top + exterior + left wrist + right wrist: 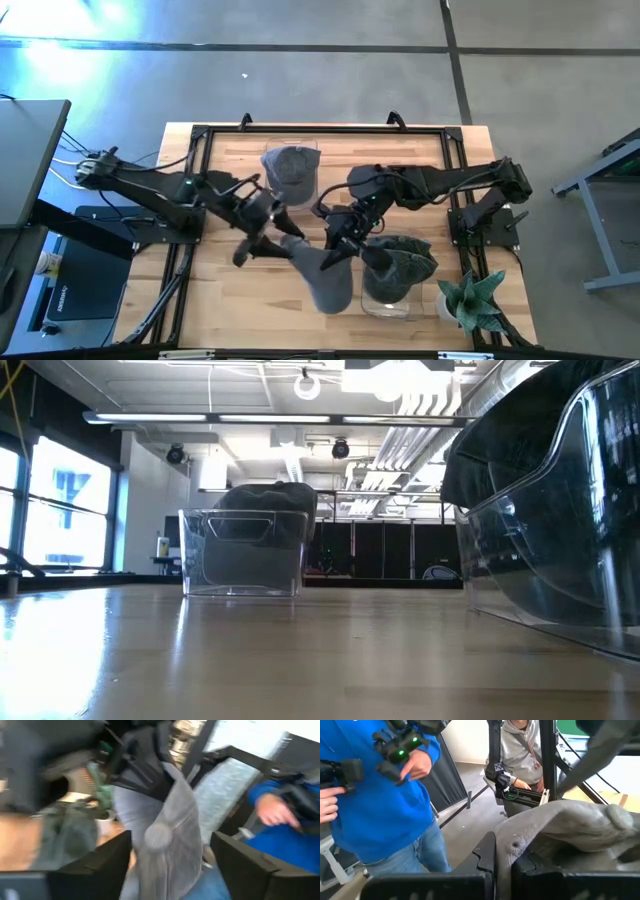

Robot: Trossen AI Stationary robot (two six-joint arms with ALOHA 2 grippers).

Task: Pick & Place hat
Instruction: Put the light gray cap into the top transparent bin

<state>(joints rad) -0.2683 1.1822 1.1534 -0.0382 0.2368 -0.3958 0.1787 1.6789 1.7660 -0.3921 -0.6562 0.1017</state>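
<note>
A light grey hat (325, 280) hangs over the middle of the table between my two grippers; its top button (157, 836) shows in the left wrist view. My right gripper (330, 255) is shut on it. My left gripper (268, 240) is open, one finger (100, 867) on each side of the hat's crown, and I see no hold. Another grey hat (290, 170) lies in a clear bin (245, 555) at the far middle. A dark green hat (405, 262) lies in a clear bin (372, 300) at the near right. My right gripper pinches the hat's cloth beside a small eyelet (515, 844) between its two fingers. It comes in from the table's right, about level. The crown stretches away beyond the fingers with the button (620, 815) at the far end. The hat hangs clear of the table.
A small potted plant (470, 300) stands at the table's near right corner. A black frame (200, 140) runs round the tabletop. Off the table's near side stand a person in a blue top (385, 795) and one in a grey hoodie (520, 750).
</note>
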